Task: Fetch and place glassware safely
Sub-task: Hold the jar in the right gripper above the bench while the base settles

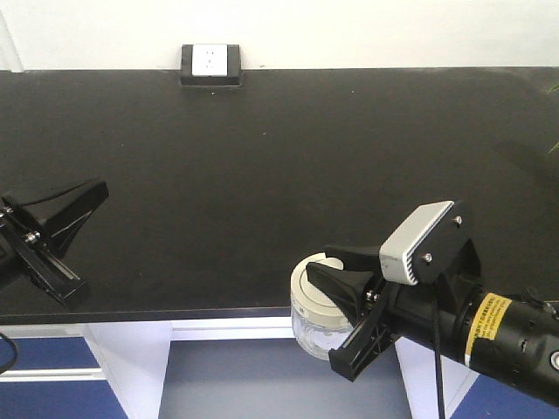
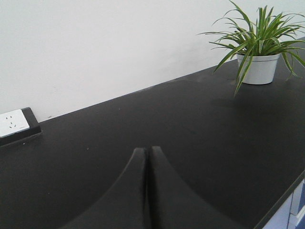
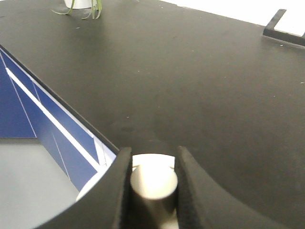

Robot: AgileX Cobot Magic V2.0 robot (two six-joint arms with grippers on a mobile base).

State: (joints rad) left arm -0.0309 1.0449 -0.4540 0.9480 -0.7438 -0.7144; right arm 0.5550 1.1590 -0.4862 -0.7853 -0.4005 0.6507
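where the right claw (image 3: 153, 153) closes, its two black fingers sit narrow against the round knob (image 3: 153, 183) of a cream-white round lid (image 1: 311, 286), gripping it from both sides. that lid tops the small squat clear glass jar (image 1: 316, 330), which sits just beneath the claw at the front edge of the long black table (image 1: 262, 166), its glass body showing past that edge. ahead of the fingertips the tabletop stretches to the wall, where a white-and-black socket box (image 1: 210, 63) stands. far off to the claw's side is a green spider plant in a white pot (image 2: 258, 69). well apart, the left claw (image 2: 148, 153) has its fingers pressed together, holding nothing.
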